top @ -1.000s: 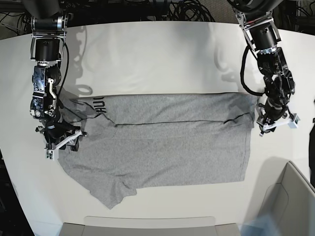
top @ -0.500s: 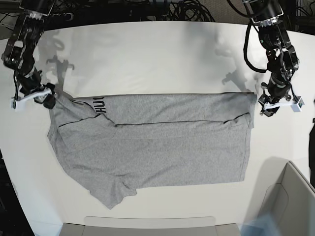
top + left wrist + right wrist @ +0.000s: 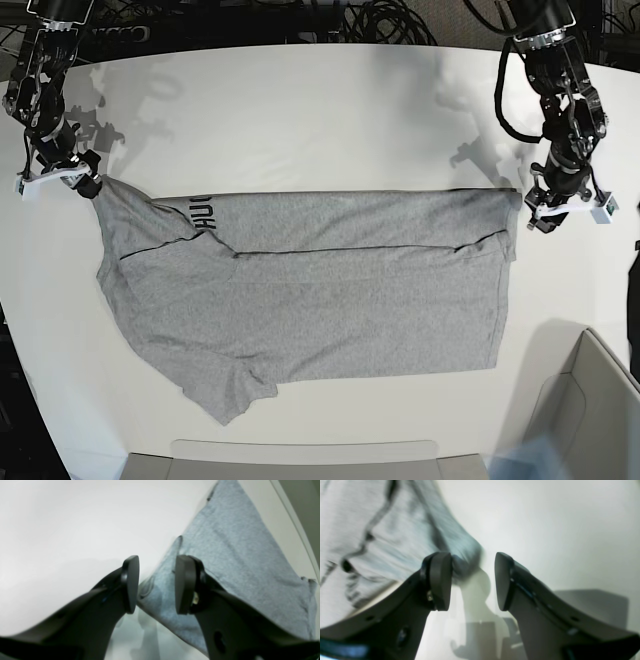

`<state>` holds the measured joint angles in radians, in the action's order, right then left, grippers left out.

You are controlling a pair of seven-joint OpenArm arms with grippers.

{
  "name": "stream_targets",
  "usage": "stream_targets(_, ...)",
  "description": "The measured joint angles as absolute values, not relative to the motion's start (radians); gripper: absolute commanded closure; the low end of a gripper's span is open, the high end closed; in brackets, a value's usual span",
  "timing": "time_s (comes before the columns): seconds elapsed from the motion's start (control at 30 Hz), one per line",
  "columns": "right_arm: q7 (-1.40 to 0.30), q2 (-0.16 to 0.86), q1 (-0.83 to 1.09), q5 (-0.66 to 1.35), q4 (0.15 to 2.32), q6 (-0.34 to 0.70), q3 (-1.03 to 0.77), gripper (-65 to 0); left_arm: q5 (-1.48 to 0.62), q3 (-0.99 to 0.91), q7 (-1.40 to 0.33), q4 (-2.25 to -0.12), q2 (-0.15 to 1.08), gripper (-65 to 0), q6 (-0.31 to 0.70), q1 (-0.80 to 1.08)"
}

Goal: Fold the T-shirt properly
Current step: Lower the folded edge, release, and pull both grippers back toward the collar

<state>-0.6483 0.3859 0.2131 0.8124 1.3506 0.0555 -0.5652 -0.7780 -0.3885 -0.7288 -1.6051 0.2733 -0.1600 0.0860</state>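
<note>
The heather-grey T-shirt [image 3: 320,300] lies flat across the white table, its far part folded over so that black lettering [image 3: 203,213] shows near the left. My right gripper [image 3: 62,182] is at the shirt's far-left corner. In the right wrist view it [image 3: 472,580] is open, and the blurred cloth tip [image 3: 466,555] lies between the fingers against the left one. My left gripper [image 3: 568,210] is just off the shirt's right edge. In the left wrist view it [image 3: 156,582] is open, with the shirt's edge [image 3: 237,562] beneath and beyond the fingertips.
A grey bin [image 3: 600,410] stands at the front right corner. A grey tray edge [image 3: 300,460] runs along the front. Black cables [image 3: 380,20] lie behind the table's far edge. Bare white table [image 3: 300,110] lies beyond the shirt.
My right gripper moved from the shirt's lower left sleeve to the far left, drawing that corner out with it. My left gripper shifted slightly away from the shirt's right edge.
</note>
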Motion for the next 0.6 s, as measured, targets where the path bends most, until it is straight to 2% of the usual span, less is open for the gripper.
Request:
stream_targets(0.33, -0.651, 0.387, 0.135, 0.813, 1.298, 0.116, -0.488, -27.9, -0.778, -0.393, -0.72, -1.573, 0.271, -24.7, -0.158, 0.103)
stream_targets(0.47, -0.632, 0.395, 0.115, 0.831, 1.237, 0.131, -0.489, -27.9, -0.789, -0.39, -0.718, -1.48, 0.27, -28.7, -0.149, 0.091)
stream_targets(0.6, -0.627, 0.395, 0.114, 0.831, 1.236, 0.131, -0.489, -27.9, -0.898, -0.39, -0.721, -1.46, 0.272, -28.9, -0.154, 0.092)
